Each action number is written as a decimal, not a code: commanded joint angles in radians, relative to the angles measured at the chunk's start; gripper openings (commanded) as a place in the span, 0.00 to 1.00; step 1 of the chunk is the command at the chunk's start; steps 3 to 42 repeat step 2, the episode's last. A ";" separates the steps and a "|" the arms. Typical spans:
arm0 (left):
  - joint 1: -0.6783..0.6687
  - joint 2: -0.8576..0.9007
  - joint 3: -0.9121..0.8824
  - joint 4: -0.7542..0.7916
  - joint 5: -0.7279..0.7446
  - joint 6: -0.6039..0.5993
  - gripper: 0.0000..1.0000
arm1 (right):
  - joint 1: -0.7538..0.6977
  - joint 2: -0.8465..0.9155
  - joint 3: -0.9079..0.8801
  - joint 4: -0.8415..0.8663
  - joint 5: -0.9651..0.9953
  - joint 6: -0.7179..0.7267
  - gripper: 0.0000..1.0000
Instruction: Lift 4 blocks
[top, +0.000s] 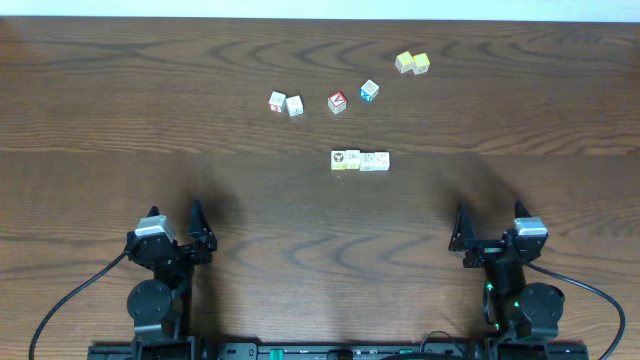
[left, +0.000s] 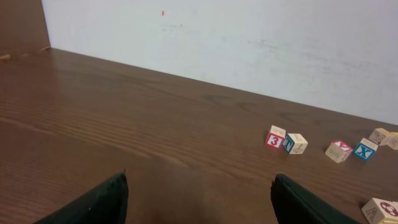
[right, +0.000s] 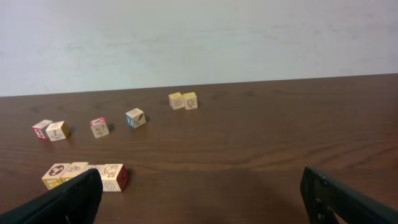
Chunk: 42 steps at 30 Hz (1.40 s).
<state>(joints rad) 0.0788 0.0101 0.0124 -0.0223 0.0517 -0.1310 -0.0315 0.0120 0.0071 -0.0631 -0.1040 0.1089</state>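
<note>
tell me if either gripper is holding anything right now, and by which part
Nothing is held. The left gripper and right gripper both stand open and empty, well short of the row of four blocks.

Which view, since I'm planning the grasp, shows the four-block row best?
Overhead: the row shows whole, all four blocks side by side, nothing covering them. Right wrist shows it low at left, at a slant and partly hidden. Left wrist catches only one end block at its bottom right corner.
</note>
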 joint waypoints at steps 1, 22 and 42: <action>0.005 -0.006 -0.008 -0.048 -0.026 -0.002 0.74 | 0.007 -0.007 -0.002 -0.004 0.002 -0.013 0.99; 0.005 -0.006 -0.008 -0.048 -0.026 -0.002 0.74 | 0.007 -0.007 -0.002 -0.004 0.002 -0.013 0.99; 0.005 -0.006 -0.008 -0.048 -0.026 -0.002 0.74 | 0.007 -0.007 -0.002 -0.004 0.002 -0.013 0.99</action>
